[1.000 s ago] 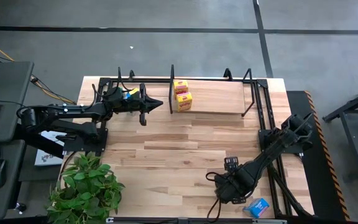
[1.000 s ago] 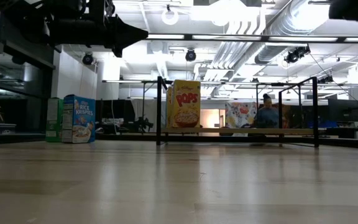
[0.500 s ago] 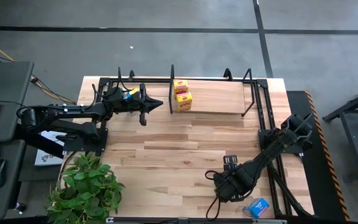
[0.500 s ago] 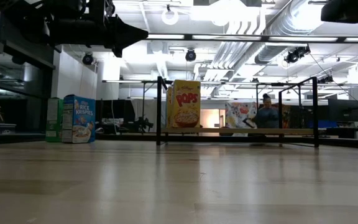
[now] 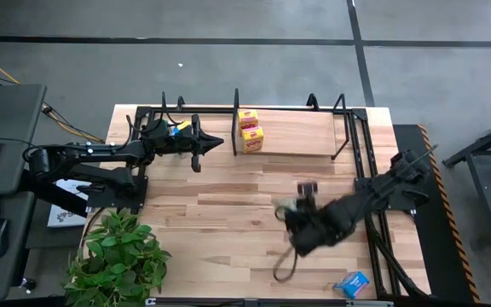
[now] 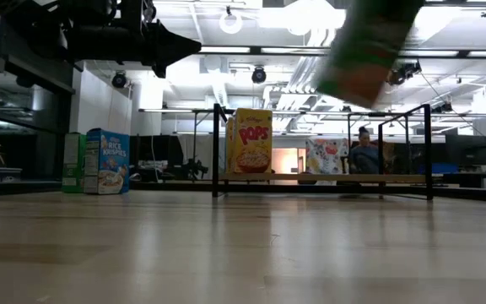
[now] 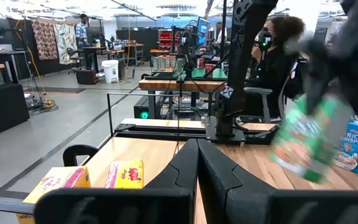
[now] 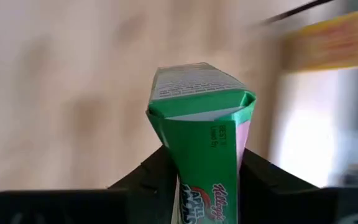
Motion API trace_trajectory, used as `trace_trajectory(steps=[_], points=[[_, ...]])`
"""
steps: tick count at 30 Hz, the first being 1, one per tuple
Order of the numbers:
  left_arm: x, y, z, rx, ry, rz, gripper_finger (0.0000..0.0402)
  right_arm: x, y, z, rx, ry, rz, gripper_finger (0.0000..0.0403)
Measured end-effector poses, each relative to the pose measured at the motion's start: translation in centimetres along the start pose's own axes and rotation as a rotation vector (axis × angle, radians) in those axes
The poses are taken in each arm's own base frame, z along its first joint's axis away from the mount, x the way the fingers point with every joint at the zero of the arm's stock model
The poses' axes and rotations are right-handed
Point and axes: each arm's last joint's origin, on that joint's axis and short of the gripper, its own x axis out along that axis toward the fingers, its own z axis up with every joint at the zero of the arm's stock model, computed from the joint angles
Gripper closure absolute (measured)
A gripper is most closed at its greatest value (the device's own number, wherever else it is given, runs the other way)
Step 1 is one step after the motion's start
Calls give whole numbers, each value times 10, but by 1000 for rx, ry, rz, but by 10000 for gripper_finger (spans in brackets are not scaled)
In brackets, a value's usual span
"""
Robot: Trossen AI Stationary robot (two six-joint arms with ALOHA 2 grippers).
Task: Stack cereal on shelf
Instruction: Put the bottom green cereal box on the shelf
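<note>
- The left gripper (image 5: pixel 214 141) hangs just off the shelf's left end, in the same spot as a second ago, its fingers (image 7: pixel 188 163) pressed together on nothing.
- The shelf (image 5: pixel 301 135) carries two yellow boxes (image 5: pixel 250 130) one behind the other near its left end, unchanged; the board to their right is bare.
- The right gripper (image 5: pixel 290 207) was down near the table's front edge a second ago with its jaws wide. Now it is lifted over the middle of the table and clamped on a green box (image 8: pixel 204 155), which sticks out between the jaws.
- A blue box (image 5: pixel 354 283) lies at the front right corner, untouched.
- My reading: the pick-up is done and the carry toward the shelf has begun; the green box likely goes beside the yellow pair.
</note>
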Motion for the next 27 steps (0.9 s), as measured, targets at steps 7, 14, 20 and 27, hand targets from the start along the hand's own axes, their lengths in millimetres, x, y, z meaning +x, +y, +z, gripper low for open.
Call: trace_trajectory(steps=[7, 14, 20, 27], points=[[0, 0, 0, 0, 0, 0, 401, 10, -92, 22, 147, 8, -268, 283], [0, 0, 0, 0, 0, 0, 402, 55, -189, 17, 201, 152, -302, 283], [0, 0, -1, -3, 11, 0, 401, 102, -241, -1, 282, 133, -83, 283], [0, 0, -1, -3, 11, 0, 402, 139, -267, -20, 284, 92, -32, 282]])
